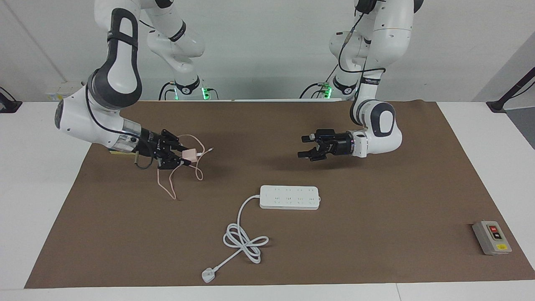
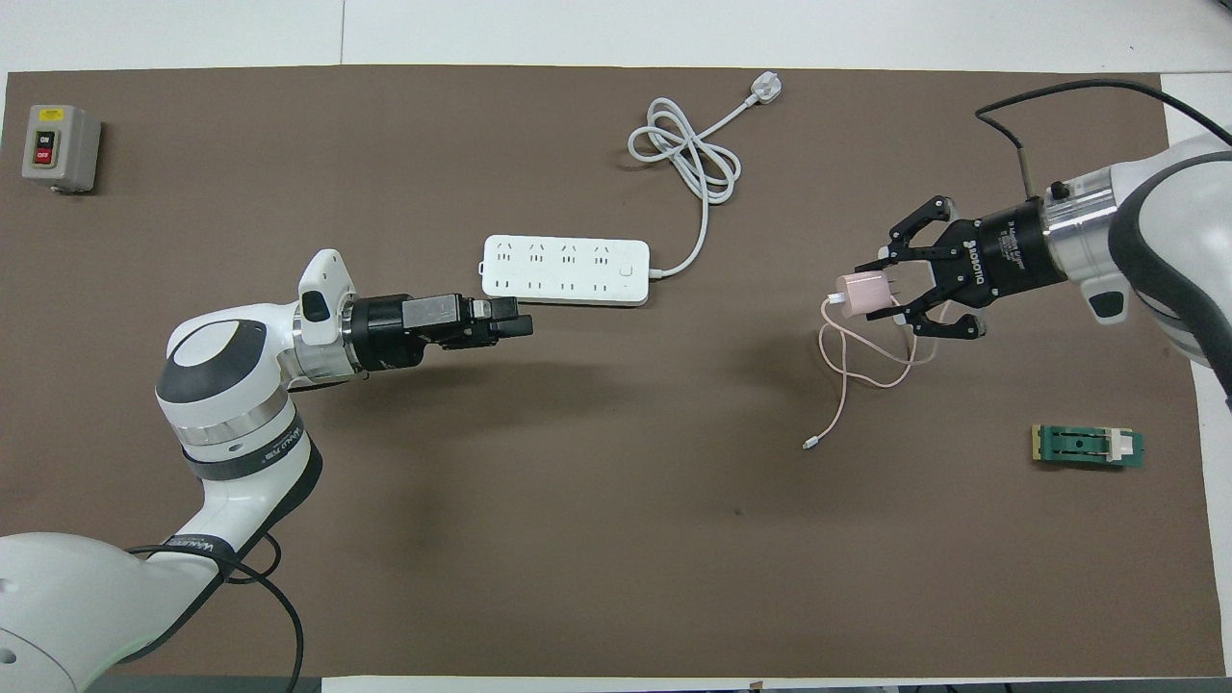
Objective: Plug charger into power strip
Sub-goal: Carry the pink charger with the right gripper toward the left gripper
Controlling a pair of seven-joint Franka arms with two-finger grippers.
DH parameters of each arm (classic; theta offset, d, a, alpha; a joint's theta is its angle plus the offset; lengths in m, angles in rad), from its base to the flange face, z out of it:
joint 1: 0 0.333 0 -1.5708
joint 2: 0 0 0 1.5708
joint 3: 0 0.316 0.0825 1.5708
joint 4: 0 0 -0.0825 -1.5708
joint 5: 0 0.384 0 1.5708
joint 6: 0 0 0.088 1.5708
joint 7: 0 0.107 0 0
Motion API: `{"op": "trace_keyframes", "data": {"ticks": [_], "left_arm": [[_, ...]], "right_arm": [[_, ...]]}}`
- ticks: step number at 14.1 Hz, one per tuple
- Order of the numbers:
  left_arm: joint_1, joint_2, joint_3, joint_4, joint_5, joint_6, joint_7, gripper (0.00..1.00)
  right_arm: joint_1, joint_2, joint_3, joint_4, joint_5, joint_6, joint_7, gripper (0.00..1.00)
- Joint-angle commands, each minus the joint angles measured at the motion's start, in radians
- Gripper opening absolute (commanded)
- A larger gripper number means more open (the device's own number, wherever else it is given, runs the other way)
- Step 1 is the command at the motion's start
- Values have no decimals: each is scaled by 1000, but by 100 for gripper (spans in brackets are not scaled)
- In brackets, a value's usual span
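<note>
Plainly the small pale pink cube-shaped charger (image 1: 191, 154) is light and rigid, clamped between the fingertips of the right gripper (image 1: 180, 155) in the air over the brown mat (image 1: 376, 209); its thin pink cable (image 1: 167, 184) dangles limp and may drag; the long white plastic power strip (image 1: 290, 197) lies mid-table, light enough to slide under a push; the left gripper (image 1: 307, 146), jaws apart, hovers near it.

Layout across the table mat

The power strip (image 1: 290, 197) is lying mid-table, its cord (image 1: 242, 234) trailing away from the robots; the charger (image 1: 189, 154) is hanging toward the right arm's end; a switch box (image 1: 491, 237) is sitting toward the left arm's end.
</note>
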Motion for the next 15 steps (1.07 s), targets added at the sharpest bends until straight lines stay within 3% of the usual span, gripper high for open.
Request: {"op": "trace_keyframes", "data": {"ticks": [1,6,15], "left_arm": [[-21,-3,12,7,-19,28,-17,100],[-20,-3,11,6,-20,29,-9,100],[-23,-6,11,-5,-20,26,0,100]], "right_arm": [[83,-11,-2,5,45,55,99,0],[279,-11,-2,5,53,196,188,0],[453,27,-2,10,125,420,309,0]]}}
